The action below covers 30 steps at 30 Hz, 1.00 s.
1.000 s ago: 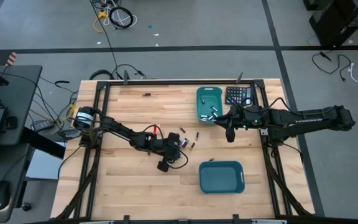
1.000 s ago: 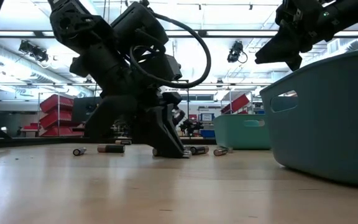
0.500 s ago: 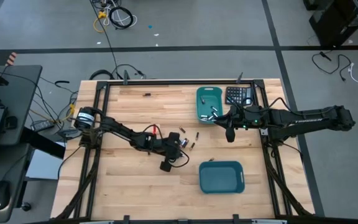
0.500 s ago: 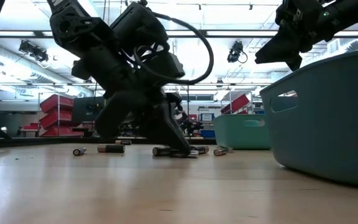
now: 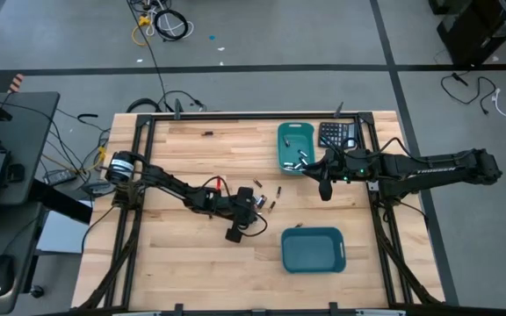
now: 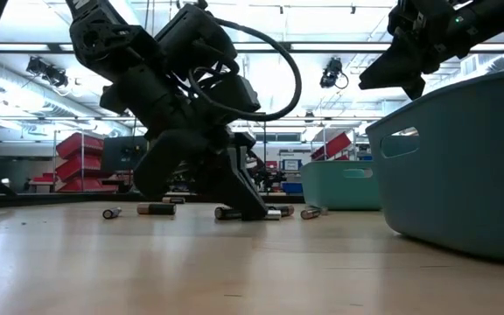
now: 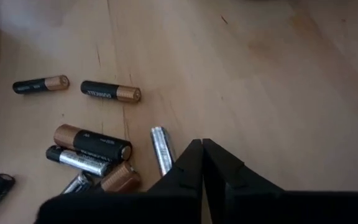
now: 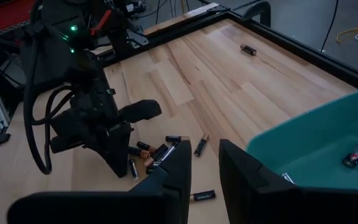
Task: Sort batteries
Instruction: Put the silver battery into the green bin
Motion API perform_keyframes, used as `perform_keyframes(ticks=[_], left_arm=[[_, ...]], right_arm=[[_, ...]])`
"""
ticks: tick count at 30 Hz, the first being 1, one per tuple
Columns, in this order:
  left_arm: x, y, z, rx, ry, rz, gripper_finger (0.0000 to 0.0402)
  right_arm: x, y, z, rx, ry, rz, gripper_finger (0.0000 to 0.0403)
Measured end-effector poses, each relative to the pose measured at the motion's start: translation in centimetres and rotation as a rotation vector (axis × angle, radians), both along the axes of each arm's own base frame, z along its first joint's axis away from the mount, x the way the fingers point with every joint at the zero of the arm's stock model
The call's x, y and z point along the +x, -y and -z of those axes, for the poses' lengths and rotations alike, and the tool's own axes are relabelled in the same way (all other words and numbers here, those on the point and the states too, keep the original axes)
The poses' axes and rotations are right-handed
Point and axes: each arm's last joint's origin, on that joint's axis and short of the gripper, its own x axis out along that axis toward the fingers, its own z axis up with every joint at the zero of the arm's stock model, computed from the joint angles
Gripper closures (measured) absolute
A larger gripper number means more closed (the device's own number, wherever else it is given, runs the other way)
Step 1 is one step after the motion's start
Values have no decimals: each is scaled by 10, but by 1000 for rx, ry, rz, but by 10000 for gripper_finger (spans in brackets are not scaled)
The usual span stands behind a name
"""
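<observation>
Seen from table height, nearest stands a large teal plastic bin (image 6: 462, 162) on the pale wooden table (image 6: 234, 271), with nothing visible inside it from above. Beyond it the left gripper (image 7: 202, 147) is down at the tabletop among the loose batteries (image 7: 92, 144), its two dark fingers pressed together with no gap and nothing between them; the tips rest just beside a silvery cell (image 7: 162, 149) without clamping it. Its wrist view shows eight cells there: two black-and-copper ones lying apart toward the far side, a cluster of five just beside the fingertips, mixed silvery, copper and dark, and one black cell at the frame's edge. From above, a few more small cells lie scattered between this cluster and the near bin, too small to count surely.

Farther back, the right gripper (image 8: 201, 165) hangs above the table near the rim of a second, smaller teal bin (image 5: 294, 147), its fingers parted a little and empty. That bin holds several cells; the right wrist view shows one clearly. Beside it lies a black calculator (image 5: 336, 134). One lone dark cell (image 5: 207, 133) lies near the table's far edge.
</observation>
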Motion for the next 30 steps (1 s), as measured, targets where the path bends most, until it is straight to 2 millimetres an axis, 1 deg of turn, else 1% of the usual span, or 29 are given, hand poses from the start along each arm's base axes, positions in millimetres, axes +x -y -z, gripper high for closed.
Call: perform_keyframes(ticks=[5,10,15,19,30], left_arm=[[0,0,0,3,-3,-11,350],[5,4,-7,-7,83,-6,314],[2,0,-4,56,46,-74,288],[-1,-4,-1,97,5,-121,280],[-2,-5,1,82,-26,-143,280]], right_arm=[[0,0,0,0,0,0,334],[0,0,0,0,0,0,334],[0,0,0,0,0,0,334],[0,0,0,0,0,0,334],[0,0,0,0,0,0,334]])
